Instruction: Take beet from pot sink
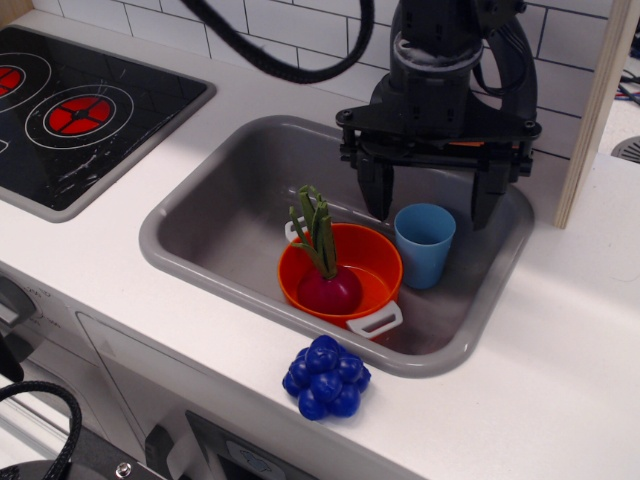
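Claw [432, 205] spread above cup [424, 244], beet [328, 287] in pot [380, 262]

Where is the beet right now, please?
The beet sits inside the orange pot in the sink, just left of the blue cup.

Open space above the beet [328, 288] in the pot [345, 268]; the blue cup [423, 243] crowds its right side.
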Controlling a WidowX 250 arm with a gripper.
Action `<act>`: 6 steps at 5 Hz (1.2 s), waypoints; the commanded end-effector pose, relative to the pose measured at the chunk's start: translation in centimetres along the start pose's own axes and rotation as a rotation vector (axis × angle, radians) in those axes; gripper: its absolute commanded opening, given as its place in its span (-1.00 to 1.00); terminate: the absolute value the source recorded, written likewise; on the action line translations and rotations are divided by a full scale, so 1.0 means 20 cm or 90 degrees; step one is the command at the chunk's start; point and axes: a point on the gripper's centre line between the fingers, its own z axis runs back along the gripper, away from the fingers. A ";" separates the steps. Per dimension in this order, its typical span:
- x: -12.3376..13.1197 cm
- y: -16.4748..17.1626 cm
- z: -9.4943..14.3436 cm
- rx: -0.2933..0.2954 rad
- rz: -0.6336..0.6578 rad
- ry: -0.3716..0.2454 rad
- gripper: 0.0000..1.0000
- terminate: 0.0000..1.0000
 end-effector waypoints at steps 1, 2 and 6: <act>0.00 0.00 0.00 0.000 0.000 0.000 1.00 -1.00; 0.04 0.14 -0.01 0.009 0.013 -0.019 1.00 -1.00; 0.16 0.45 -0.08 0.027 0.116 -0.042 1.00 -1.00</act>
